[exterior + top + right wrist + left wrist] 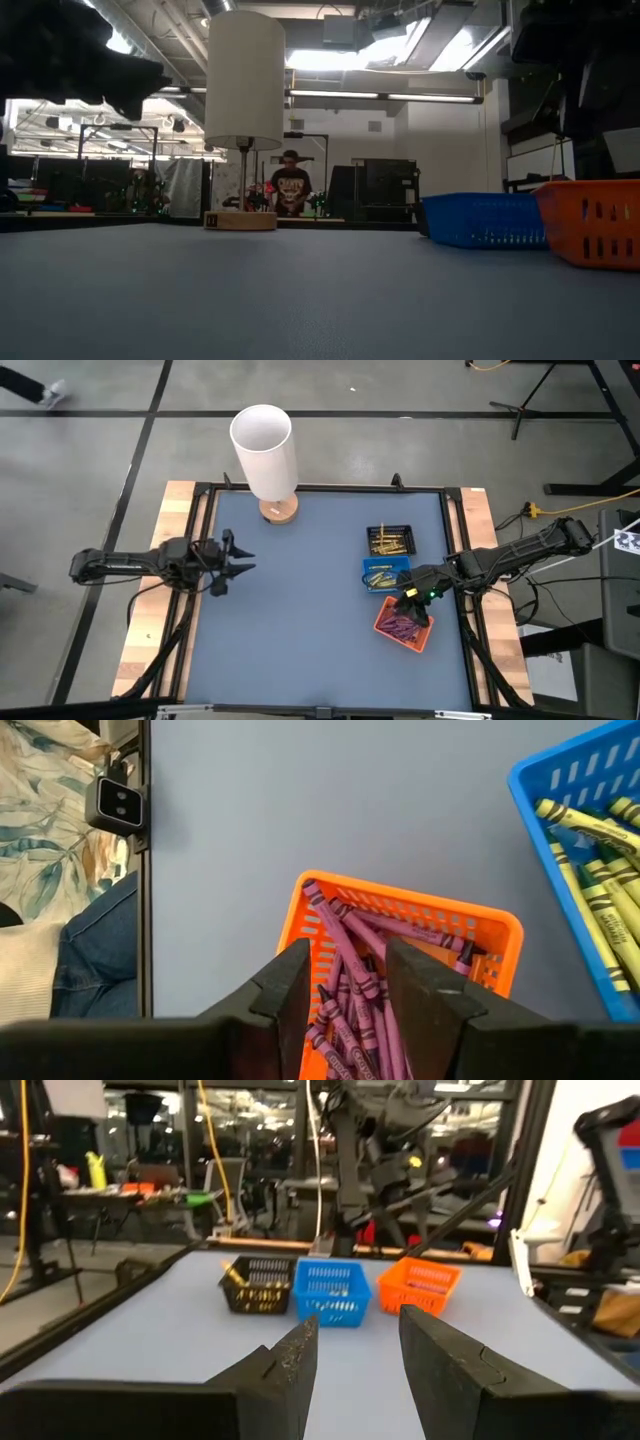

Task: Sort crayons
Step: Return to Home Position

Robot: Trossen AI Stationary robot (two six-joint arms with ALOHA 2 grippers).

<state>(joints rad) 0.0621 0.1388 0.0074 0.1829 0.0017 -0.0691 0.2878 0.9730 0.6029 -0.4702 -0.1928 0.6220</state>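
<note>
We find the purple crayons (338,925) lying heaped inside the orange tray (400,903), most roughly lengthwise and none over the rim. The yellow-green crayons (600,890) lie in the blue tray (570,755), which stands just beside the orange one. A further batch of gold-coloured crayons (255,1293) sits in the black tray (260,1263), next along from the blue. We see no crayons loose on the surface (300,610).

The three trays stand in a row on the right-hand part of the surface. The blue is in the middle and the orange is the one on the near side in the high view.

The right end effector (347,970) hangs directly above the orange tray. Its two fingers stand a modest gap apart, and we observe nothing gripped between them. The crayons seen through the gap lie in the tray below.

The left end effector (357,1325) waits over the left part of the surface, well apart from the trays, and points toward them. Its fingers are likewise parted and it carries nothing.

A lamp (265,450) with a tall white cylindrical shade on a round wooden base stands at the far edge of the surface, between the two arms. In the low view a person (291,185) stands in the room beyond the surface.
</note>
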